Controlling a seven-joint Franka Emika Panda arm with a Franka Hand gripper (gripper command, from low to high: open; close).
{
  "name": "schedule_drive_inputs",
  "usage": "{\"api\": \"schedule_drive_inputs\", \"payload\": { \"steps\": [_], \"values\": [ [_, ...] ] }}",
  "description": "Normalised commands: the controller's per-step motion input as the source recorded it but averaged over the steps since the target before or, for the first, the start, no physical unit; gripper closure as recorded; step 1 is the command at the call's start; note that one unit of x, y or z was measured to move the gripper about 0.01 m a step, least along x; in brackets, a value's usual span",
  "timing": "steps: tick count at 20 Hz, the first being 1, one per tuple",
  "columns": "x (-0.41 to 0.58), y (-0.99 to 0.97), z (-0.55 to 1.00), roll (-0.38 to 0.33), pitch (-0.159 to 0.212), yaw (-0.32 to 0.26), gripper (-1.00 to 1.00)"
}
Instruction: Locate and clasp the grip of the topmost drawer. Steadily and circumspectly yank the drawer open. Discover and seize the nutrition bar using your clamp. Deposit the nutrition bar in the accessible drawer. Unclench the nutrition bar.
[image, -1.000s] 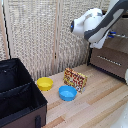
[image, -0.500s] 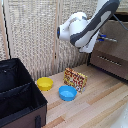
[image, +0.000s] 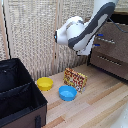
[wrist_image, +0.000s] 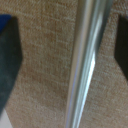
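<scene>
The dark brown dresser stands at the exterior view's right. Its topmost drawer (image: 114, 41) carries a silver bar handle (image: 107, 41), and its front stands out past the drawer below. My clamp (image: 98, 40) hangs by the dresser's near corner, mostly hidden behind the white arm (image: 75, 32), with only its bluish tips showing. In the wrist view the clamp (wrist_image: 65, 55) is open: dark fingers (wrist_image: 7, 65) stand far apart with nothing held, over the drawer's brown front and its silver handle (wrist_image: 82, 60). The nutrition bar (image: 75, 79) stands propped on the wooden table, well below the arm.
A yellow bowl (image: 44, 83) and a blue bowl (image: 67, 93) sit beside the bar. A black open case (image: 17, 95) fills the exterior view's lower left. A woven screen (image: 35, 35) backs the table. The lower drawer (image: 110, 62) is shut.
The arm has swung toward the exterior view's left, its bulky white joints now over the table's middle. The bar and the bowls have not moved.
</scene>
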Motion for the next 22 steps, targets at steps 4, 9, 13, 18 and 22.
{"api": "schedule_drive_inputs", "payload": {
  "steps": [4, 9, 13, 18, 22],
  "values": [
    [0.404, 0.42, 0.24, -0.120, 0.123, -0.004, -1.00],
    [0.262, 0.28, 0.29, 0.116, 0.023, -0.055, -1.00],
    [0.248, 0.15, 0.33, 0.261, 0.000, -0.086, -1.00],
    [0.208, 0.16, 0.27, 0.279, 0.000, -0.108, -1.00],
    [0.196, 0.18, 0.24, 0.284, -0.004, -0.120, -1.00]
  ]
}}
